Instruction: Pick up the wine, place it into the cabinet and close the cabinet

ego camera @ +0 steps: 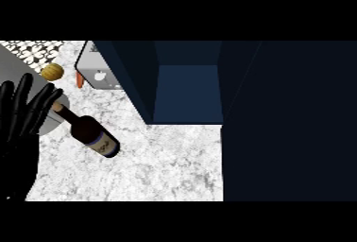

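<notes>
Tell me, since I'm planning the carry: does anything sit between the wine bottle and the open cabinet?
Nothing visible does. Bare marble counter lies between the wine bottle and the open cabinet, whose door stands swung aside.

One wine bottle (92, 134) stands on the marbled surface (160, 165). One dark blue cabinet (187, 80) stands open. One yellow round fruit (52, 71), one white appliance (97, 71), and one robot hand (21, 111) show at left.
</notes>
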